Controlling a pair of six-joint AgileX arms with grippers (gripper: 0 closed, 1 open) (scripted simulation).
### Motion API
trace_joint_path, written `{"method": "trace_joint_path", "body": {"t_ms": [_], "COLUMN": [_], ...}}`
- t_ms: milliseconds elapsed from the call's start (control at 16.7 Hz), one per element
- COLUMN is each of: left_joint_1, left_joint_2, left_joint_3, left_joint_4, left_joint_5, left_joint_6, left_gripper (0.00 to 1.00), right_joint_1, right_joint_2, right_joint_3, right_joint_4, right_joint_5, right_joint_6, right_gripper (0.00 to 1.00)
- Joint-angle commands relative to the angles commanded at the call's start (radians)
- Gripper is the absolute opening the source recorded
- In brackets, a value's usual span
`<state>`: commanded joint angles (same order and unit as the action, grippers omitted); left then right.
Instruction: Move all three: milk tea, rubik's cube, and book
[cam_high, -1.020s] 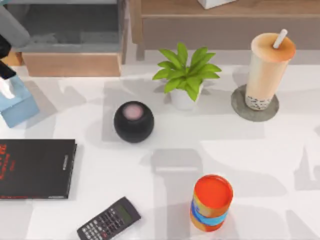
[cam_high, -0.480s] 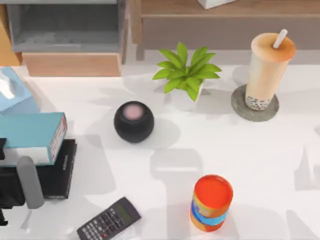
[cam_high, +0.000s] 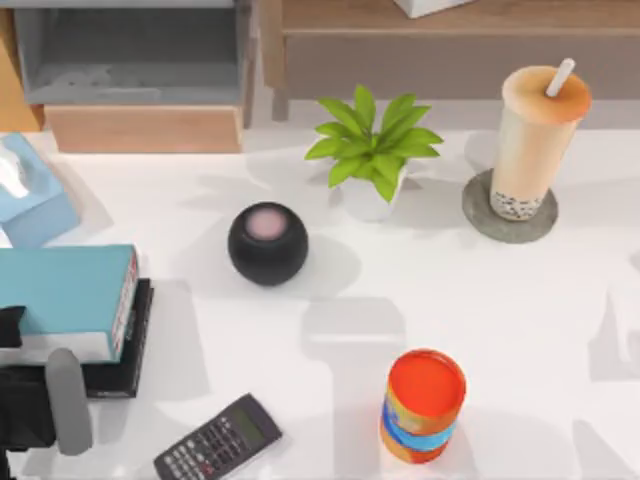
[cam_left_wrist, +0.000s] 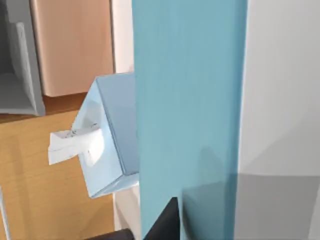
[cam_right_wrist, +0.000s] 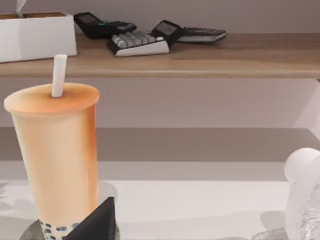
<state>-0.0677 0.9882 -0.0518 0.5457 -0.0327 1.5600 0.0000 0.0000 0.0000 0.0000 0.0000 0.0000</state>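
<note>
Change: over the last second the thick teal-blue hardcover book with white page edges has come into the top view at the bench's left edge, and in the last half second it has shifted slightly toward the near edge.
Meaning: judge the book's move as under way; the cup awaits its turn.
Left tool: at the near-left corner, just beside the book; treat it as holding the book, since you can see the teal cover running right up to the wrist camera.
Book position: over the thin flat black book, near the light-blue tissue box; you cannot tell whether it rests on the black book or hangs above it.
Book axis: long axis runs left-right; page edges face right.
Milk tea: the tall clear cup of beige-orange drink stands upright on a grey coaster, far right.
Right tool: out of the top view, facing the cup; jaw state cannot be told.
</note>
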Motion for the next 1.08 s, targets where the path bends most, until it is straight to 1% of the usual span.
{"method": "trace_joint_path", "body": {"t_ms": [360,600,1080], "left_joint_1": [-0.002,-0.002,-0.002], "left_joint_2": [0.093,0.102,0.102], "left_joint_3": [-0.01,-0.011,-0.011], "left_joint_4": [0.08,0.088,0.088], "left_joint_5": [0.003,0.004,0.004], "left_joint_6": [-0.001,-0.001,-0.001], "left_gripper": [0.0,0.0,0.6], "right_joint_1": [0.0,0.0,0.0], "right_joint_2": [0.0,0.0,0.0], "right_joint_3": [0.0,0.0,0.0], "right_joint_4": [0.0,0.0,0.0], "right_joint_5": [0.0,0.0,0.0], "right_joint_6": [0.0,0.0,0.0], "right_gripper": [1.0,1.0,1.0]}}
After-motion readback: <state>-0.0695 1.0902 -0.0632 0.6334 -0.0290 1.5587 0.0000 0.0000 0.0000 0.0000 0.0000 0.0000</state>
